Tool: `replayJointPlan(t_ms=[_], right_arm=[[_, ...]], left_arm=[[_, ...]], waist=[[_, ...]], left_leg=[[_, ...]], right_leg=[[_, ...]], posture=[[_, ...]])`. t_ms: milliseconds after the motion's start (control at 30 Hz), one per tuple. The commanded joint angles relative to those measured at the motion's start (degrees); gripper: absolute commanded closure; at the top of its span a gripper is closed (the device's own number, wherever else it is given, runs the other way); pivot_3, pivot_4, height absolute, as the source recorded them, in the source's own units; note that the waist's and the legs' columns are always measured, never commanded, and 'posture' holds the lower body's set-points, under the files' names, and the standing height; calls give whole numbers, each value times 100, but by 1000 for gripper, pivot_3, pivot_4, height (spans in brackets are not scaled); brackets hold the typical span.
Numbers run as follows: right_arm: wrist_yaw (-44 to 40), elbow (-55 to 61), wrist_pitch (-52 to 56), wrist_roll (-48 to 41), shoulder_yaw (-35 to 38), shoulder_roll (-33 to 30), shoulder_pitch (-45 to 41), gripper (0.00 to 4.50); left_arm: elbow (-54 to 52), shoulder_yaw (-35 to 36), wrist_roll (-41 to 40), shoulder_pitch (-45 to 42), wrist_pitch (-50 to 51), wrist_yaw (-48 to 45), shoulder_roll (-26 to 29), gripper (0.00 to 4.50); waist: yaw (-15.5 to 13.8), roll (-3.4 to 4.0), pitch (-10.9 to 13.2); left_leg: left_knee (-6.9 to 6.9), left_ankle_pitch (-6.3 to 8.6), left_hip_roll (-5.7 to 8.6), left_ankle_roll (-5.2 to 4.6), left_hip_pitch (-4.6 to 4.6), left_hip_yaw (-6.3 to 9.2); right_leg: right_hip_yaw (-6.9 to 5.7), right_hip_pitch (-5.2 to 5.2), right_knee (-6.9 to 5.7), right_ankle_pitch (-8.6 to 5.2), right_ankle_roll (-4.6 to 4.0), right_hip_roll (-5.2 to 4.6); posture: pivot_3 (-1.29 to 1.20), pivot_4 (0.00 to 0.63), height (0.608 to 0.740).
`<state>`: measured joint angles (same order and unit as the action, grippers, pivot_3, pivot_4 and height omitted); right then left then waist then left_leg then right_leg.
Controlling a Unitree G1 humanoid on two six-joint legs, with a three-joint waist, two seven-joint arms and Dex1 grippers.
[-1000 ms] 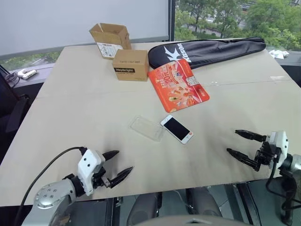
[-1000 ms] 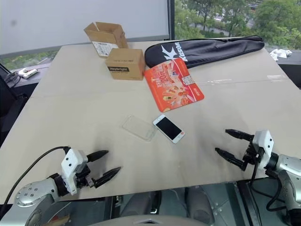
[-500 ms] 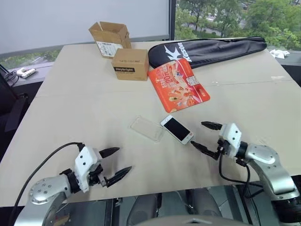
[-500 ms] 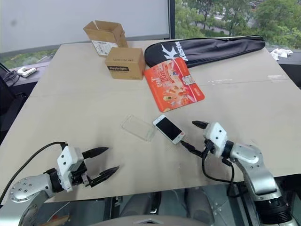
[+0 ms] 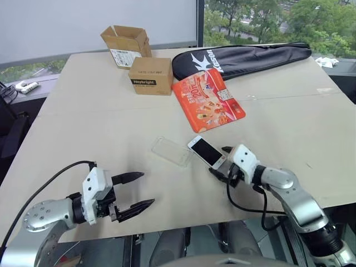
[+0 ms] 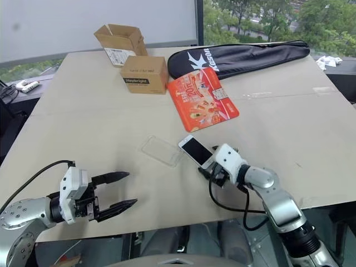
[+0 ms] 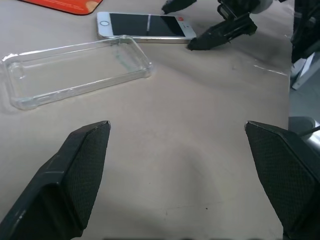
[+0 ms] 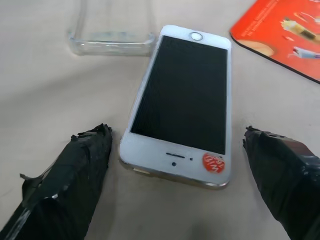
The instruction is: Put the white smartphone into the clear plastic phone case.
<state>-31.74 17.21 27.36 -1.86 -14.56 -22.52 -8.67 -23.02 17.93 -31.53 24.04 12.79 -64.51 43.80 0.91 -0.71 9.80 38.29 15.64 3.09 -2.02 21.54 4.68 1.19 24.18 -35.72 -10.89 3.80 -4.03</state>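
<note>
Covering most of the scene was the table (image 5: 83, 122), with a black bag (image 5: 245, 57), an orange packet (image 5: 209, 99) and two boxes (image 5: 151, 75) farther back. Mid-table, the clear plastic phone case (image 5: 172, 151) lay just beside the white smartphone (image 5: 207, 151). The right gripper (image 5: 219, 162) straddled the phone's near end, released; the left gripper (image 5: 135, 191) hovered spread, empty.

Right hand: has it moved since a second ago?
Yes. The right hand has swung in from the table's right edge to the white smartphone; its open fingers now straddle the phone's near end, judged against the orange packet.
</note>
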Motion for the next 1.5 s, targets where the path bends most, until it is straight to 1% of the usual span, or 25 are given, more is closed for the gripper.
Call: replayJointPlan(t_ms=[33, 100, 167, 267, 367, 400, 467, 500, 567, 633, 767, 867, 967, 1000, 1100, 1167, 1267, 1367, 1500], right_arm=[[1480, -669, 485, 523, 1296, -41, -410, 0], [1777, -856, 379, 633, 1515, -124, -535, 0], [1923, -938, 176, 689, 1615, -136, -630, 0], [1938, -870, -26, 475, 1752, 82, -769, 0], [1492, -553, 17, -89, 1673, 414, -882, 0], [1305, -425, 26, -209, 1554, 461, -908, 0], [814, -122, -18, -348, 1072, 456, -939, 0], [632, -35, 95, -424, 861, 475, -974, 0], [667, -68, 771, -882, 867, 898, -1241, 0], [555, -327, 1219, -1132, 769, 1157, -1719, 0], [395, -870, 2547, -1638, 666, 1525, -2535, 0], [255, -1426, 3042, -1709, 440, 1608, -3113, 0], [515, -2373, 3607, -1987, 798, 2238, -3718, 0], [569, -2603, 3738, -1922, 750, 2291, -3860, 0], [388, -2859, 3914, -1729, 258, 2131, -4032, 0], [335, -2891, 4025, -1727, 122, 2080, -4117, 0], [112, -2762, 4773, -1966, -99, 1985, -4235, 0], [269, -2954, 4752, -1586, -550, 1752, -4366, 0], [-98, -2925, 4704, -1395, -1383, 1213, -4664, 0]], left_arm=[[-1, 48, 92, 51, -198, -65, 24, 48], [64, 47, 102, 20, -238, -88, 8, 48], [176, 48, 116, -6, -315, -135, -5, 48], [320, 29, 151, -43, -427, -176, -20, 48], [396, 29, 154, -72, -484, -194, -31, 48], [412, 30, 155, -84, -495, -197, -35, 48], [432, 32, 137, -108, -507, -195, -50, 48], [449, 27, 131, -132, -509, -190, -53, 48], [510, -13, 156, -192, -524, -182, -57, 48], [555, -75, 204, -246, -552, -171, -69, 48], [581, -104, 237, -322, -548, -158, -76, 48], [578, -115, 267, -358, -538, -106, -78, 48], [385, -183, 288, -355, -454, 65, -134, 48], [312, -197, 282, -352, -419, 132, -148, 48], [72, -203, 249, -280, -288, 337, -189, 48], [-27, -222, 251, -249, -229, 421, -199, 48], [-198, -302, 245, -272, -78, 584, -211, 48], [-273, -416, 230, -446, 77, 699, -215, 48], [-256, -502, 250, -602, 151, 765, -207, 48]], waist=[[-32, 3, 2], [-124, 2, 1], [-164, 1, 1], [-88, 2, 1], [26, 7, 4], [52, 10, 6], [86, 10, 6], [98, 10, 6], [125, 8, 5], [125, 10, 6], [124, 8, 5], [126, 10, 6], [153, 11, 7], [157, 11, 7], [144, 10, 6], [125, 11, 6], [135, 12, 5], [136, 12, 2], [121, 15, -1]], left_leg=[[1, -2, 2, 2, 1, -2], [6, -2, 9, 2, 2, 0], [5, -2, 17, 1, 9, 5], [-14, -2, 6, 4, 27, 4], [-40, -6, -14, 11, 27, -8], [-48, -6, -16, 11, 24, -11], [-50, -6, -17, 10, 24, -12], [-50, -6, -16, 10, 25, -13], [-49, -6, -15, 10, 25, -11], [-49, -6, -15, 10, 24, -8], [-46, -9, -13, 15, 21, -6], [-48, -9, -12, 16, 25, 1], [-53, -9, -11, 17, 30, -1], [-62, -10, -11, 19, 30, -3], [-81, -15, -12, 28, 29, 0], [-87, -16, -9, 30, 32, 6], [-89, -16, -6, 30, 36, 4], [-90, -16, -5, 29, 34, 7], [-89, -17, -2, 32, 32, 8]], right_leg=[[1, 0, 0, 1, -1, -2], [-8, -1, 2, 1, -1, -9], [-14, 2, 6, 12, -21, -12], [-17, 27, 6, 14, -21, -1], [-6, 49, -2, 25, -6, 7], [-3, 51, -2, 25, -7, 9], [-1, 53, -1, 25, -6, 10], [-1, 53, 0, 25, -6, 10], [-4, 52, 0, 25, -5, 11], [-5, 52, -1, 25, -5, 11], [-7, 51, -3, 28, -12, 9], [-14, 55, -4, 30, -12, 7], [-12, 62, -3, 32, -14, 4], [-9, 69, -4, 35, -18, 5], [-11, 77, -4, 36, -20, 3], [-17, 80, -4, 36, -21, 0], [-15, 84, -4, 36, -20, -1], [-18, 84, -5, 36, -21, -1], [-20, 83, -8, 36, -20, 0]], posture=[[0, 150, 740], [0, 150, 740], [0, 150, 740], [0, 150, 740], [0, 150, 740], [0, 150, 740], [0, 150, 740], [0, 150, 740], [0, 150, 740], [0, 150, 740], [0, 150, 740], [0, 150, 740], [0, 150, 740], [0, 150, 740], [0, 150, 740], [0, 150, 740], [0, 150, 740], [0, 150, 740], [0, 150, 740]])
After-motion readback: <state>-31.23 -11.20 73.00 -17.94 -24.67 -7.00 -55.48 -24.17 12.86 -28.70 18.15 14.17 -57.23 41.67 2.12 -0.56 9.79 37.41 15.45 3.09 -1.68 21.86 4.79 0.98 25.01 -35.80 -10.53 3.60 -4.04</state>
